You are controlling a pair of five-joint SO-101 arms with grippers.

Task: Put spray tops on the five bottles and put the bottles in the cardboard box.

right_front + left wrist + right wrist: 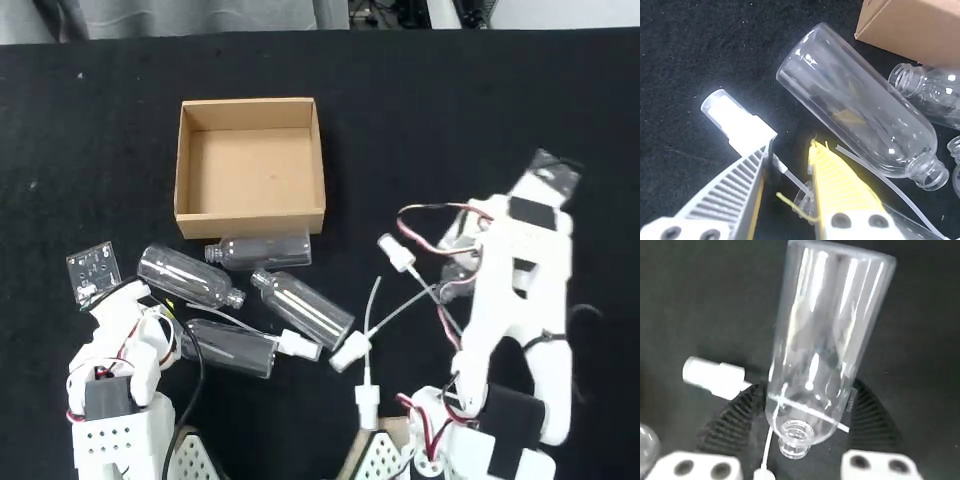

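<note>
Though empty, cardboard box (pixel 250 222) with clear bottle (pixel 262 250) just beside its wall.

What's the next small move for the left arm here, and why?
Probably shift the left gripper sideways until the spray top sits between its open fingers, ready to close. Right now its thin tube runs through the gap, while the head lies outside the white finger. The right gripper holds a bottle with a bare neck, which needs a top.
</note>
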